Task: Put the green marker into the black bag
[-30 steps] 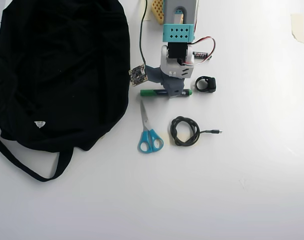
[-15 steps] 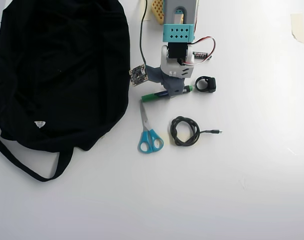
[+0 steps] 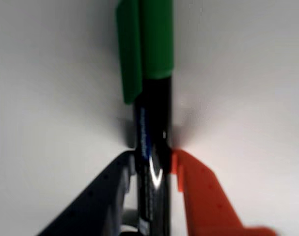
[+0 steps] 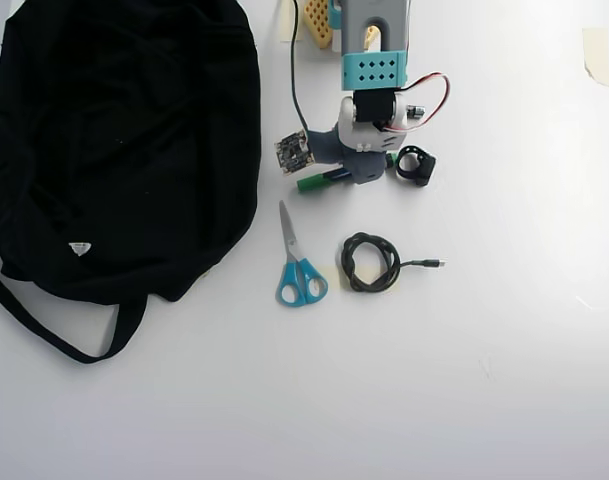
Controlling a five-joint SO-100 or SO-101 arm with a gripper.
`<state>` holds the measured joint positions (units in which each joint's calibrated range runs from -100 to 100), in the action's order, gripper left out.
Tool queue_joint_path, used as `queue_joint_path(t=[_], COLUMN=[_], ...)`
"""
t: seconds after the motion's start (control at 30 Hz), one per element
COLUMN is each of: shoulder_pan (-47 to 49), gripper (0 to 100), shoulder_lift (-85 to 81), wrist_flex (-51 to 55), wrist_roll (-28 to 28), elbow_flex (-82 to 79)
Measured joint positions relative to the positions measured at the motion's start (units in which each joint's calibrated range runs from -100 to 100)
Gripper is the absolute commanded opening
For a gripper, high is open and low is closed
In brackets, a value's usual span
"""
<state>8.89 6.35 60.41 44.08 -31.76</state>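
**Marker in the claw, bag off to one side**

The claw (image 3: 154,169) is closed on the green marker (image 3: 151,123), its dark finger and its orange finger pressing the black barrel from either side, as the wrist view shows. The pen's long axis runs straight out ahead of the claw, green cap at the far end, and the shadow beneath it suggests it hangs just clear of the white tabletop (image 4: 504,330).

In the overhead view the marker (image 4: 314,181) juts out from under the claw (image 4: 362,172) toward the black bag (image 4: 124,140), cap leading and slightly tilted. The bag lies to the left of the claw in that view, near but not touching, its edge just beyond the cap. The scissors (image 4: 298,262) and a coiled cable (image 4: 370,262) sit below, apart from the pen.

The coming move looks like a sideways carry along the pen's own axis, toward and over the bag.
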Motion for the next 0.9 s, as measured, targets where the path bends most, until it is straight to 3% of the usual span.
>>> queue_joint_path(t=[0.23, 0.63, 0.9], shoulder_pan=[0.22, -3.09, -8.08], gripper=[2, 2, 2], shoulder_lift=[-6.31, -11.71, -11.71], wrist_flex=[7.39, 9.19, 18.46], wrist_roll=[-2.25, -11.87, -18.12], elbow_flex=[1.57, 4.95, 14.31])
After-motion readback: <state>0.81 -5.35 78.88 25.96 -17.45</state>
